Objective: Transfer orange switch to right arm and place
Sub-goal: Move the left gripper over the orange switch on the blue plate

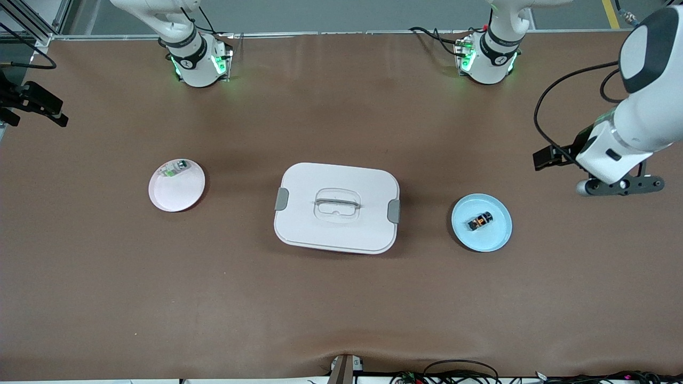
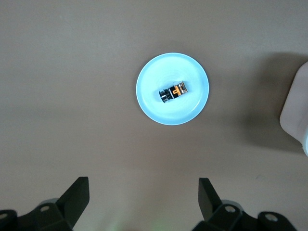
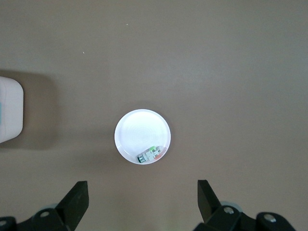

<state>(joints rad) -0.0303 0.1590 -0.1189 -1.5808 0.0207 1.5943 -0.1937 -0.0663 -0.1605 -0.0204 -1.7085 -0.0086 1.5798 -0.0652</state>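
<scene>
The orange switch [image 1: 480, 221], a tiny black part with orange markings, lies in the middle of a light blue plate [image 1: 496, 236] toward the left arm's end of the table. In the left wrist view the switch [image 2: 173, 92] and the plate [image 2: 156, 108] show well ahead of my left gripper [image 2: 143, 185], which is open and empty. The left gripper [image 1: 621, 185] hangs in the air over bare table beside the plate. My right gripper [image 3: 143, 187] is open and empty, high over the table at the right arm's end [image 1: 32, 101].
A white lidded box [image 1: 336, 176] with grey latches stands mid-table, between the plates. A pale round plate [image 1: 179, 194] toward the right arm's end holds a small green-and-white part [image 1: 176, 168], also in the right wrist view [image 3: 150, 154]. Brown mat covers the table.
</scene>
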